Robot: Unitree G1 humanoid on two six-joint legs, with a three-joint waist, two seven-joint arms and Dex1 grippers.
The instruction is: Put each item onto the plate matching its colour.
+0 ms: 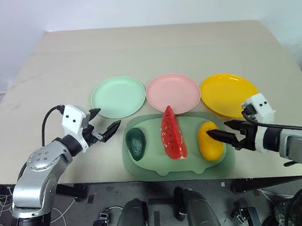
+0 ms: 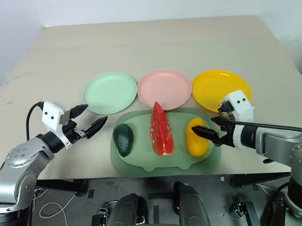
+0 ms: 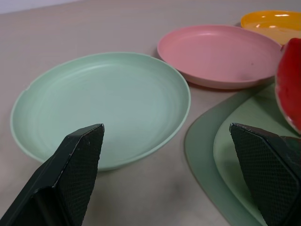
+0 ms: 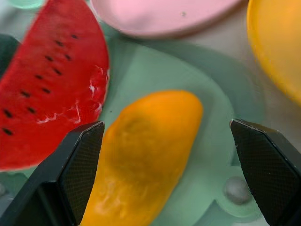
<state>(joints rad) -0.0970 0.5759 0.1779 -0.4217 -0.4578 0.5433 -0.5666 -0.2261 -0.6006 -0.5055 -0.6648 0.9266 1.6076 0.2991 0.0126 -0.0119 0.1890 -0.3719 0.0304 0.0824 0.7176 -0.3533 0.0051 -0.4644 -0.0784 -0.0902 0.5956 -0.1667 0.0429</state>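
Note:
Three toy fruits lie on the green tray [image 1: 161, 167]: a dark green avocado [image 1: 136, 144], a red watermelon wedge [image 1: 172, 134] and a yellow-orange mango [image 1: 210, 140]. Behind the tray stand the mint green plate [image 1: 119, 97], the pink plate [image 1: 173, 92] and the yellow plate [image 1: 228, 94], all bare. My right gripper [image 1: 218, 129] is open just above the mango [image 4: 146, 150], one finger on each side of it in the right wrist view. My left gripper [image 1: 107, 122] is open and holds nothing, left of the tray, pointing at the mint plate [image 3: 103, 103].
The beige table [image 1: 150, 44] stretches far behind the plates. The tray sits near the table's front edge [image 1: 67, 181]. The plates stand close together, nearly touching the tray's back rim.

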